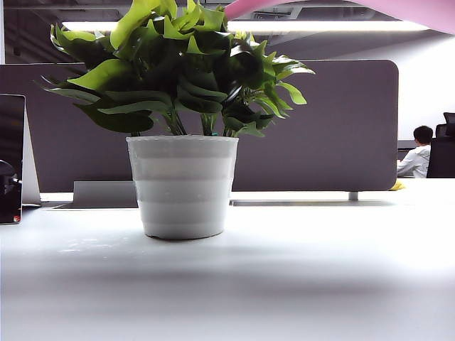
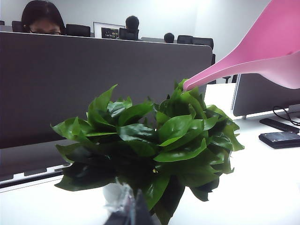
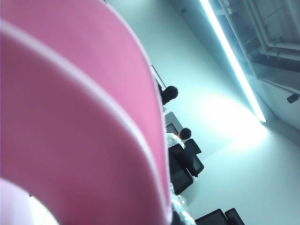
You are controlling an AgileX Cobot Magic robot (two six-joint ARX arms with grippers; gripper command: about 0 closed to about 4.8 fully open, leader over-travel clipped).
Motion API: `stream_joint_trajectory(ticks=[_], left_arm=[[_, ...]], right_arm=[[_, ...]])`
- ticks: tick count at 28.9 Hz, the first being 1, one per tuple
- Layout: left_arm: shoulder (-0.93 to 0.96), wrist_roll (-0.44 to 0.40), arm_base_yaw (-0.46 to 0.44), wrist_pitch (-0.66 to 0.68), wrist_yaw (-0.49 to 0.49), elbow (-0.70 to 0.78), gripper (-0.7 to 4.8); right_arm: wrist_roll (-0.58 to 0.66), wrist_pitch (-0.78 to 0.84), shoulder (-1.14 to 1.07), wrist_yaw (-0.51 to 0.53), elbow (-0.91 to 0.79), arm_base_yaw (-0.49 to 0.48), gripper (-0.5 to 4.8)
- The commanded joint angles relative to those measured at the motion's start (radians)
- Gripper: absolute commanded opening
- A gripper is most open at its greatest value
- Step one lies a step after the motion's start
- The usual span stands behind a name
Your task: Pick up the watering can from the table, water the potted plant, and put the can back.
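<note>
1. The watering can [image 2: 262, 51] is held up in the air on the right, and its long spout is tipped down toward the potted plant [image 1: 181, 106].
2. The tip of the spout is seen just above the leaves on the right side of the plant, very near them. Whether it touches a leaf cannot be told.
3. The potted plant is stood on the table [image 1: 284, 284], a little left of the middle, in its white ribbed pot.
4. The watering step is judged to be the one in hand. No water can be seen coming out.
5. The right wrist view is filled by the pink can, so the can is judged to be carried by the right gripper. Its fingers are closed on the can.
6. The left gripper is kept on the left, on the near side of the plant. Only a dark blurred bit is seen at the edge of its view, but the gripper is shut and empty.
7. For the next move, the can should be tipped back up so the spout is lifted clear of the leaves. Then it should be carried to the right and set down flat on the table.
</note>
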State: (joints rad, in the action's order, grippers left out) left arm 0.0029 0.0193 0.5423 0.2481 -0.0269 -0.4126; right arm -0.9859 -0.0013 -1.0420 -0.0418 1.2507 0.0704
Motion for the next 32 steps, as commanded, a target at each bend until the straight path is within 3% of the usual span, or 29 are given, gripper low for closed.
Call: stream_joint_trajectory(ticks=[1, 20, 32], left_arm=[[0.002, -0.001, -0.002, -0.008, 0.004, -0.004, -0.05], [0.002, -0.001, -0.002, -0.008, 0.005, -0.004, -0.05], [0.002, -0.001, -0.002, -0.008, 0.004, -0.004, -0.05]], right_arm=[[0.009, 0.080, 0.008, -0.006, 0.013, 0.002, -0.06], [0.177, -0.060, 0.048, -0.069, 0.013, -0.002, -0.06], [0.449, -0.240, 0.074, -0.025, 0.010, -0.076, -0.06]])
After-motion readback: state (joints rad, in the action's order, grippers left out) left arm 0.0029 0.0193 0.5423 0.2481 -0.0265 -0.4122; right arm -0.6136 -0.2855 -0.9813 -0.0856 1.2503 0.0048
